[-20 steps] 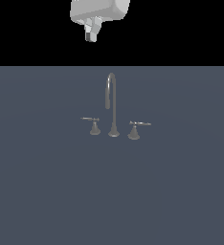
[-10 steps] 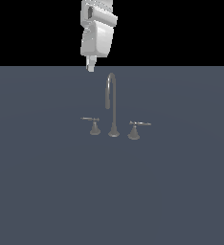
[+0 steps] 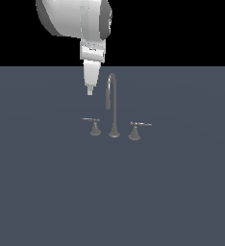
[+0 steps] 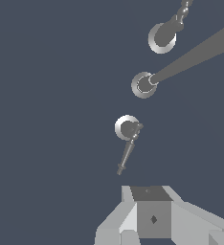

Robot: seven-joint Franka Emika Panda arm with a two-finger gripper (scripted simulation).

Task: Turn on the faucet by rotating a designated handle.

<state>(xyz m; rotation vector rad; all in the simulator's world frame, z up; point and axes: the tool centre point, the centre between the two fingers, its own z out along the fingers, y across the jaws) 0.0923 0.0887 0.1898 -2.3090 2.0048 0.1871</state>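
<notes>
The white robot gripper [image 3: 90,91] hangs high above the dark grey table [image 3: 47,192], holding nothing. Can't tell if its jaws are wide or narrow.

The small grey metal faucet [image 3: 113,106] stands mid-table. The smaller, dimmer grey lever handle [image 3: 92,121] sits on the exterior view's left, w/ its thin rod [image 4: 127,153] pointing out.

If it drops crooked, it could bump the tall thin spout [image 4: 195,50] or slip off the rod, bc the rod is so skinny.
</notes>
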